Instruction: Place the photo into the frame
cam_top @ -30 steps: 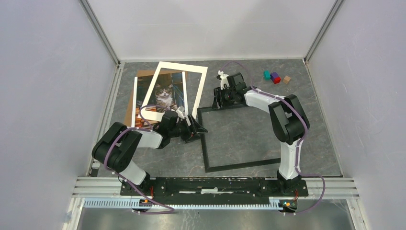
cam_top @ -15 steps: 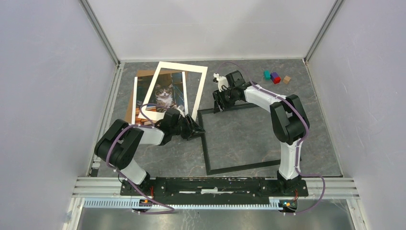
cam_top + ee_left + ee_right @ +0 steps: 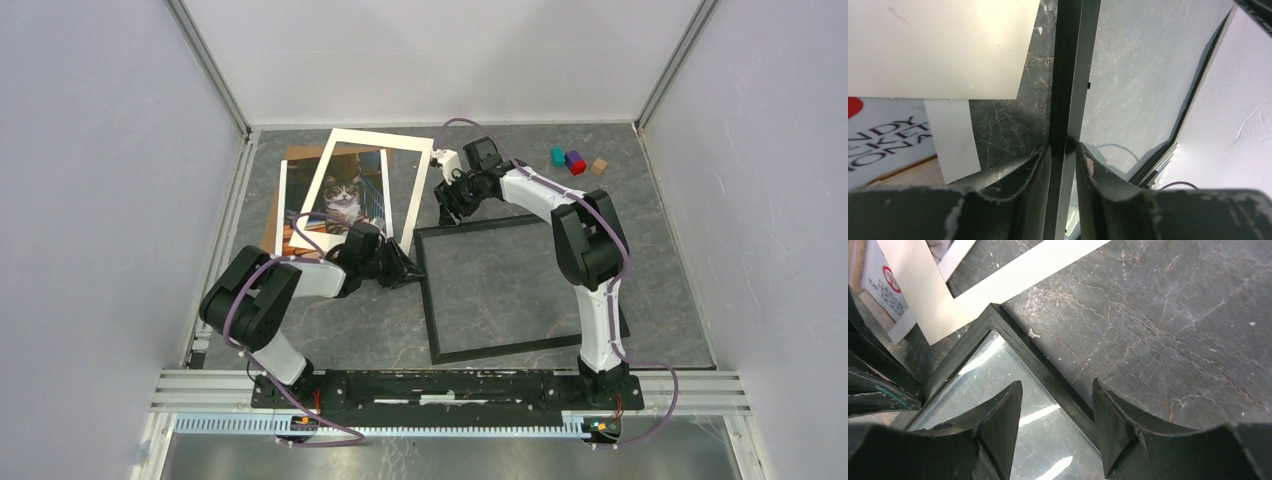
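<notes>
Black frame [image 3: 428, 310] left rail now straddled by left gripper [image 3: 1064, 150], jaws still closing; right gripper [image 3: 1057, 390] shifted, spread astride far corner. Frame not yet steadied; photo [image 3: 345, 196] awaits.

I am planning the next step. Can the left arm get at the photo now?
Probably not directly. The photo lies close to the left claw, but the white mat lies over it, and the claw is closing on the left rail of the frame.
</notes>
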You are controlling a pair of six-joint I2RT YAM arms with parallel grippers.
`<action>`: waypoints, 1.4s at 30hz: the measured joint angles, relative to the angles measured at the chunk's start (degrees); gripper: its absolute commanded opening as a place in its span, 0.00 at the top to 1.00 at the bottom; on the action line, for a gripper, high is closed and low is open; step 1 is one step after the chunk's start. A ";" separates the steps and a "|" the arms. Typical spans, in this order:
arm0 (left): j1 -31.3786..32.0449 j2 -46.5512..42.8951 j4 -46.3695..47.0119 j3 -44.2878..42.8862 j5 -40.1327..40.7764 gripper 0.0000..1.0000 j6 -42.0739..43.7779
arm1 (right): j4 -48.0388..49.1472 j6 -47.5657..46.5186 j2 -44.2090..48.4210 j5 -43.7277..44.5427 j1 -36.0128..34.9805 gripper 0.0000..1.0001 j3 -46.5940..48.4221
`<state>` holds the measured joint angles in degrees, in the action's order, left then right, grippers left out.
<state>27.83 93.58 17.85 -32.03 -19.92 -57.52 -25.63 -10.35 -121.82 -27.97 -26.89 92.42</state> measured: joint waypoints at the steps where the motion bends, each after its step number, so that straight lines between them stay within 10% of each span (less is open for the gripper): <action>1: 0.00 0.15 -0.20 -0.17 0.39 0.68 0.04 | -0.44 -0.74 -0.81 -0.31 0.00 0.43 0.50; 19: 0.02 0.28 -0.55 -0.33 0.87 0.69 0.07 | -2.69 -5.40 1.09 -2.08 0.00 0.62 -1.88; 42: 0.04 0.28 -0.50 -0.33 0.90 0.70 0.07 | -2.99 -6.03 1.27 -2.47 0.00 0.53 -3.58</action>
<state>27.88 93.86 17.34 -32.36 -19.03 -57.45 -28.62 -16.38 -120.55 -30.44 -26.89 88.84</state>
